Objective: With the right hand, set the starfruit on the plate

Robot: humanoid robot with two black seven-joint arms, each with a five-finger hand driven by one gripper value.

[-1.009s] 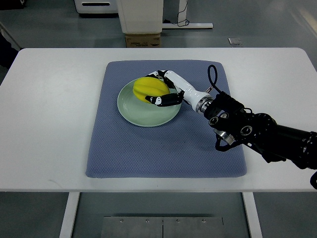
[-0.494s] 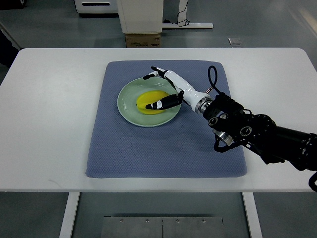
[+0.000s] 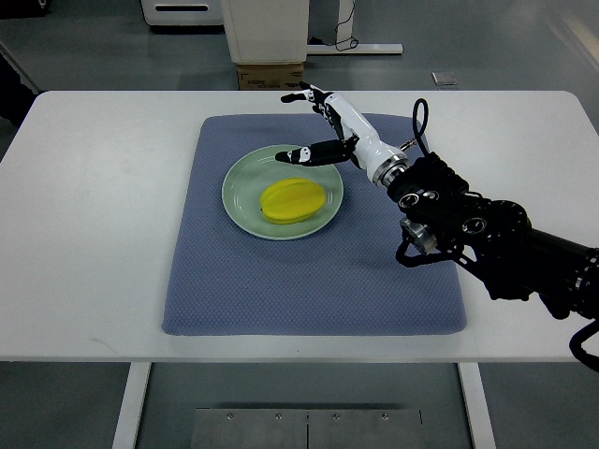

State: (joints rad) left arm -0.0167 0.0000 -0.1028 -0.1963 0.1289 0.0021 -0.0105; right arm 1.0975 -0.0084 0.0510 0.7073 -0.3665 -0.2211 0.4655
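A yellow starfruit (image 3: 293,201) lies on a pale green plate (image 3: 245,181) in the middle of a blue mat (image 3: 309,281). My right hand (image 3: 314,123) is open and empty. It hovers above the plate's far right rim, apart from the fruit, with its fingers (image 3: 298,96) spread. The black right arm (image 3: 487,243) comes in from the right edge. The left arm is out of view.
The mat lies on a white table (image 3: 94,206). A white cabinet (image 3: 265,30) and a cardboard box (image 3: 270,77) stand beyond the table's far edge. A cable loop (image 3: 418,117) sticks up from the right forearm.
My right hand has let go of the starfruit, which now lies flat on the plate. The hand has opened and lifted back and to the right, away from the fruit.
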